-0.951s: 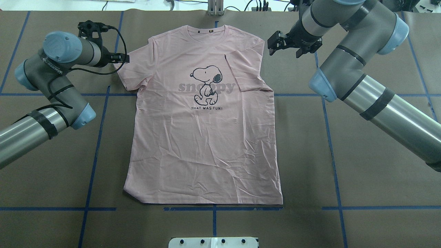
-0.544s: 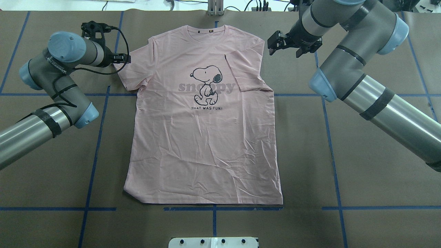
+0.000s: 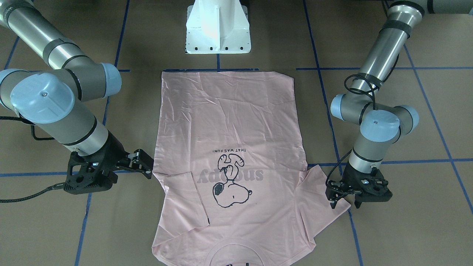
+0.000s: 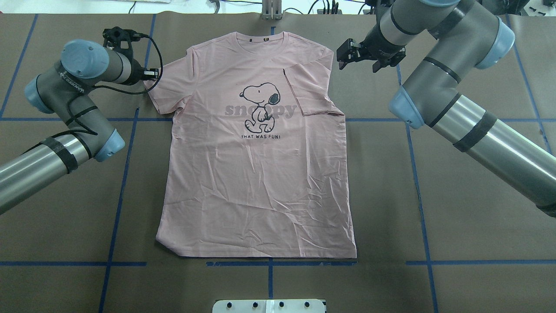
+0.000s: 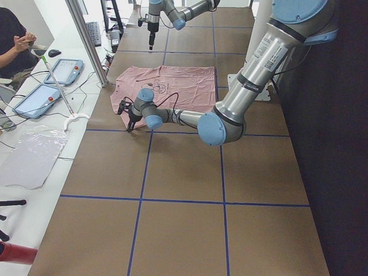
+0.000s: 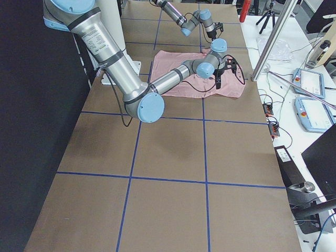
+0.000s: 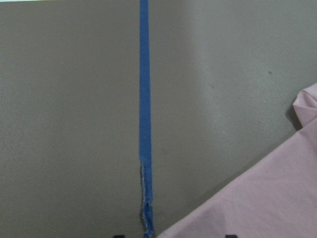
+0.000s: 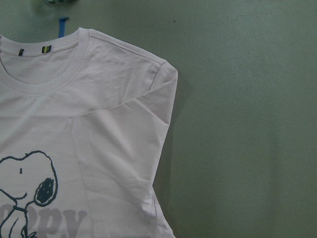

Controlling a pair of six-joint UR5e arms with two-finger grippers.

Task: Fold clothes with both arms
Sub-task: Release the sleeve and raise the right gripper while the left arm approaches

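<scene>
Overhead exterior: the wrinkled pale pink T-shirt [image 4: 256,182] lay flat on the brown table [image 4: 434,195], unmoved. My left gripper [image 3: 343,202], shifted slightly, hovered jaws apart and empty at its ten o'clock sleeve. My right gripper [image 4: 345,55], unmoved, was spread empty at two o'clock.

Brown table [image 4: 478,243], blue tape grid [image 4: 65,263], white pedestal [image 3: 217,27], teach pendant [image 5: 35,100], seated person [image 5: 14,34], perhaps plastic sheeting [image 5: 31,158].

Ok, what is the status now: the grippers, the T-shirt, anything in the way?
Left gripper open, at the spread sleeve edge. Right gripper open, empty, beside the shoulder. T-shirt flat, print up, other sleeve folded in. Nothing seen in the way.
</scene>
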